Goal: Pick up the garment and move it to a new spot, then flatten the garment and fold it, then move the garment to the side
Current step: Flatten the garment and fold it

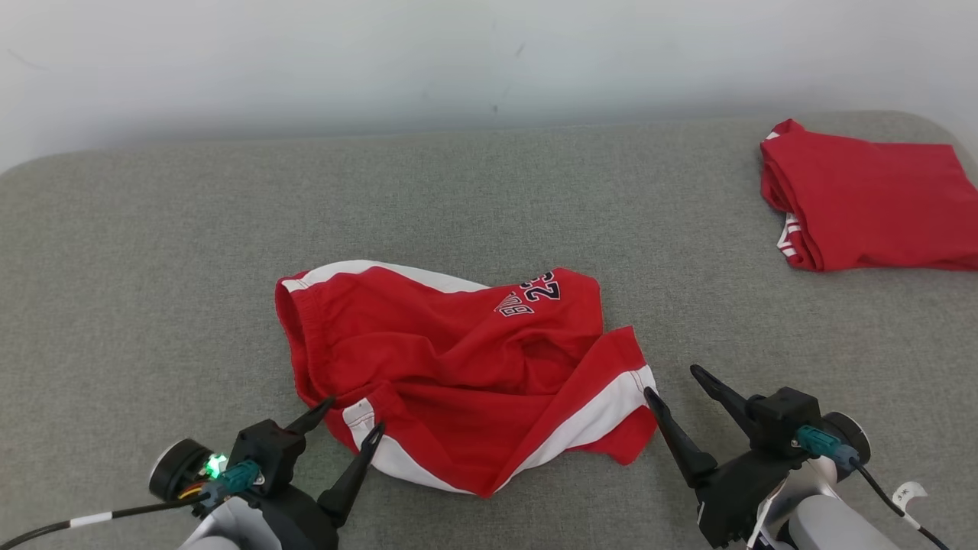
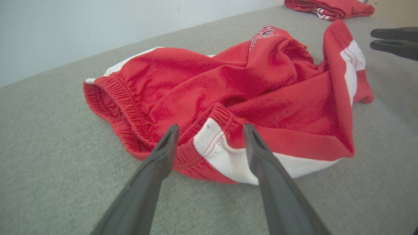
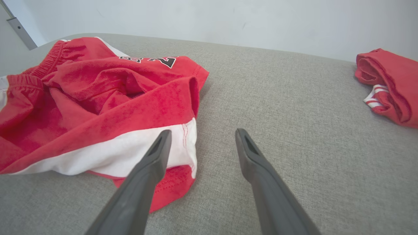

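I am holding my left gripper spread wide with nothing between its fingers. It is pointing at the near corner of the garment, a pair of red shorts with white side stripes. In the left wrist view the gathered waistband and the end of a white stripe are lying just ahead of my two fingertips, one to each side. I cannot tell whether the tips are touching the cloth.

My right gripper is also standing wide apart and empty. Its inner finger is reaching over the white-striped leg hem, and its outer finger is over the bare grey padded surface.

The shorts are lying crumpled between my two grippers and just beyond them, with one leg thrown across the body. I am judging that no flattening or folding is done, so the spreading, the fold and the move aside are all left. Whether the shorts are already lying in their new spot, I cannot say.

A folded red garment is resting well beyond my right gripper, out to its far side.
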Tool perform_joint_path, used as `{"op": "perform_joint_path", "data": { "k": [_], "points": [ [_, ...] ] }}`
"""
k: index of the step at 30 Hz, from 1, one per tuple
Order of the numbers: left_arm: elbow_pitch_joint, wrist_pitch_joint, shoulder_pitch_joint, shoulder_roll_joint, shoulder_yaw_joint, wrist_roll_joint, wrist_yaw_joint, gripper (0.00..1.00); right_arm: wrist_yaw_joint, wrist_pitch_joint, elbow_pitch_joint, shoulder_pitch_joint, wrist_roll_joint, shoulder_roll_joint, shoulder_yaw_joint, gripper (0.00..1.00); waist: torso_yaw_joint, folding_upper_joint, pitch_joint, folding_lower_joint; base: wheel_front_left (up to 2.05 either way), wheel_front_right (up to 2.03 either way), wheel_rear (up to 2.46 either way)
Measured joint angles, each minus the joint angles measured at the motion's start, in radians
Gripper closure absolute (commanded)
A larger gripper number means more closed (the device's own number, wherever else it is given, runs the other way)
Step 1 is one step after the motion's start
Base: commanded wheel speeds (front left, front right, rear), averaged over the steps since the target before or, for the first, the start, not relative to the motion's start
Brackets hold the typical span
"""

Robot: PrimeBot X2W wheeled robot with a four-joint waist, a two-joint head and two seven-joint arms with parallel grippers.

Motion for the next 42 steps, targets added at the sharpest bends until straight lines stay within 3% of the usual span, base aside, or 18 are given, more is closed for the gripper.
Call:
{"op": "perform_joint_path", "data": {
  "k": [4, 14, 15, 16, 17, 21, 31, 36, 42],
  "points": [
    [-0.003, 0.020, -0.005, 0.034, -0.029, -0.017, 0.000, 0.00, 0.000, 0.020, -0.006, -0.001, 0.009, -0.018, 0.018, 0.00, -0.005, 0.0000, -0.006, 0.0000, 0.00, 0.00, 0.00],
    [-0.014, 0.077, -0.071, 0.052, -0.111, -0.062, 0.000, 0.00, 0.000, 0.057, 0.029, -0.064, 0.035, -0.023, 0.089, 0.00, -0.006, 0.0001, 0.018, 0.0000, 0.00, 0.00, 0.00],
    [-0.004, 0.094, -0.080, 0.052, -0.124, -0.102, 0.000, 0.15, 0.000, 0.071, 0.038, -0.080, 0.058, -0.023, 0.121, 0.00, -0.004, 0.0000, 0.022, 0.0000, 0.00, 0.00, 0.00],
    [0.000, 0.107, -0.084, 0.055, -0.136, -0.114, 0.000, 0.76, 0.000, 0.077, 0.040, -0.088, 0.073, -0.023, 0.141, 0.91, -0.003, 0.0000, 0.025, 0.0001, 0.00, 0.00, 0.00],
    [0.003, 0.106, -0.085, 0.057, -0.142, -0.121, 0.000, 1.00, 0.000, 0.082, 0.043, -0.094, 0.091, -0.020, 0.154, 1.00, -0.003, 0.0001, 0.026, 0.0001, 0.00, 0.00, 0.00],
    [0.028, 0.062, -0.091, 0.055, -0.135, -0.160, 0.001, 1.00, 0.000, 0.043, 0.056, -0.112, 0.124, -0.032, 0.179, 1.00, 0.002, 0.0001, 0.023, 0.0001, 0.00, 0.00, 0.00],
    [-0.059, -0.095, 0.089, 0.038, -0.076, -0.213, 0.095, 1.00, 0.000, -0.037, -0.061, 0.042, 0.170, -0.066, 0.139, 1.00, 0.009, 0.0000, -0.032, 0.0000, 0.00, 0.00, 0.00],
    [-0.141, -0.124, 0.128, 0.048, -0.028, -0.232, 0.117, 1.00, 0.000, 0.004, -0.170, 0.076, 0.202, -0.075, 0.112, 1.00, 0.004, 0.0000, -0.058, -0.0001, 0.00, 0.00, 0.00],
    [-0.236, -0.108, 0.063, 0.113, 0.039, -0.245, 0.120, 1.00, 0.000, 0.085, -0.286, 0.034, 0.252, -0.098, 0.070, 1.00, 0.004, 0.0000, -0.075, -0.0001, 0.00, 0.00, 0.00]
  ]
}}
